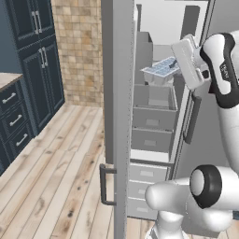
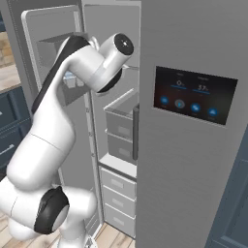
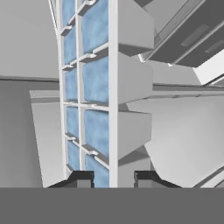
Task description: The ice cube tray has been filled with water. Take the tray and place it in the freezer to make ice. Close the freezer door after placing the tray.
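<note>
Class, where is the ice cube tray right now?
In the left base view the ice cube tray is held by the gripper in front of the open freezer.

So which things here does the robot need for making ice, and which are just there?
Needed:
- small white ice cube tray with pale blue water
- tall grey freezer
- plain grey freezer door
- gripper, holding the tray

Just there:
- dark blue cabinets
- grey door with dark display panel

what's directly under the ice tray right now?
The ice cube tray, held by the end effector, is in front of the freezer, not above the open grey drawer inside it. Whether it touches anything can't be told; the drawer's contents are hidden.
</note>
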